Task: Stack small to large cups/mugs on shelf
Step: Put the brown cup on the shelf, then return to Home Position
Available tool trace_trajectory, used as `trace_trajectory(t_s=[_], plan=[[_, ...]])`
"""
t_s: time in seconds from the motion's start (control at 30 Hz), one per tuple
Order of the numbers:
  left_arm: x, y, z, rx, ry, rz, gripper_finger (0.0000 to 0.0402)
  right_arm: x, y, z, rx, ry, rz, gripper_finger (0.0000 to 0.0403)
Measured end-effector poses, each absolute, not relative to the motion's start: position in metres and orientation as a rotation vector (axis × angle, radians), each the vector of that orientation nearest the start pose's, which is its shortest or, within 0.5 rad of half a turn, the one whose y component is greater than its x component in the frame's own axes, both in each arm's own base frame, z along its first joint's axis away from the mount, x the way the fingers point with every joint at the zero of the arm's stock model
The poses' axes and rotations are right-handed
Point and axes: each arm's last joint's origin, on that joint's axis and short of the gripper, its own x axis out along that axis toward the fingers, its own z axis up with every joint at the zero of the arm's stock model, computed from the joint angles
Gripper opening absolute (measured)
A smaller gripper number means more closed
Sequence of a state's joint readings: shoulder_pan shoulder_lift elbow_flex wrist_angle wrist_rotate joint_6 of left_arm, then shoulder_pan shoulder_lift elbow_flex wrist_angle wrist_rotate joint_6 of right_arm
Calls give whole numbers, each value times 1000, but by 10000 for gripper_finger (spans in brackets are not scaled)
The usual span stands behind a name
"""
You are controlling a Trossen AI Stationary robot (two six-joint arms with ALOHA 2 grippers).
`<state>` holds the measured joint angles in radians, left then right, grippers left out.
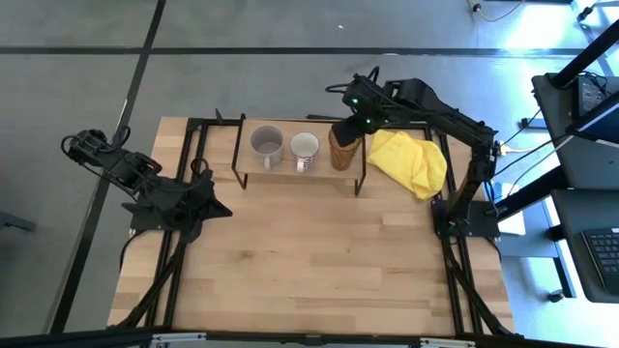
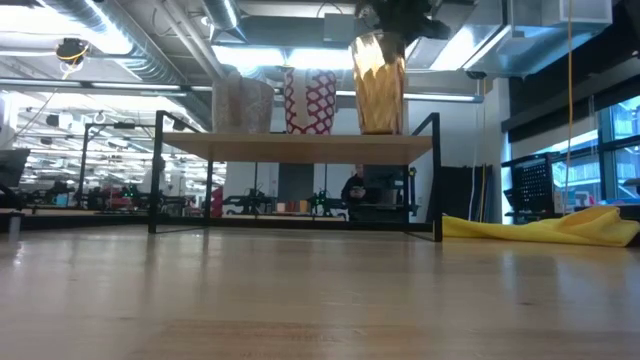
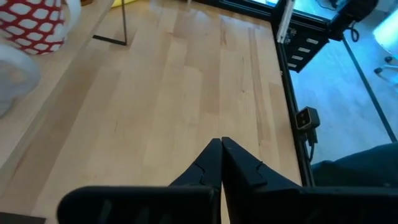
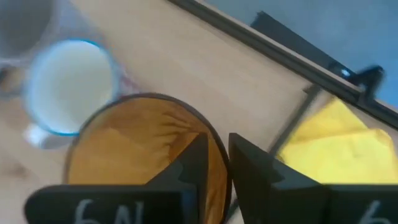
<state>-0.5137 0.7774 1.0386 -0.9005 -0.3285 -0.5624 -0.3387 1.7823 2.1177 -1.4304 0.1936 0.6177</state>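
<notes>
Three vessels stand in a row on the low light-wood shelf: a grey mug on the left, a white mug with a red pattern in the middle and an amber ribbed tumbler on the right. In the low view the tumbler stands upright on the shelf board. My right gripper is above the tumbler, part open at its rim. My left gripper is shut and empty, high over the table's left part, away from the shelf. My right gripper is at the tumbler's rim on its right side, one finger inside the tumbler and one outside. The fingers come from above, pointing down. The tumbler is upright with its base at the shelf board.
A crumpled yellow cloth lies on the table just right of the shelf. The shelf's thin black legs stand at its corners. Bare tabletop stretches from the shelf to the near edge.
</notes>
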Motion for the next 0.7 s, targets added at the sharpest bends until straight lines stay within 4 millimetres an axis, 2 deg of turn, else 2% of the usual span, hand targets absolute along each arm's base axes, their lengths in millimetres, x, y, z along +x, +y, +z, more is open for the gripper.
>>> trace_trajectory(t_s=[0.23, 0.47, 0.57, 0.7], plan=[[119, -56, 355, -300, 584, -12, 0, 312, -103, 431, 592, 854, -735, 97], [120, -57, 357, -309, 567, -18, 0, 300, -99, 445, 530, 853, -811, 119], [122, -57, 360, -302, 522, -15, 0, 295, -94, 462, 474, 779, -810, 119], [123, -50, 363, -340, 408, 228, 0, 289, -82, 490, 447, 558, -729, 117]])
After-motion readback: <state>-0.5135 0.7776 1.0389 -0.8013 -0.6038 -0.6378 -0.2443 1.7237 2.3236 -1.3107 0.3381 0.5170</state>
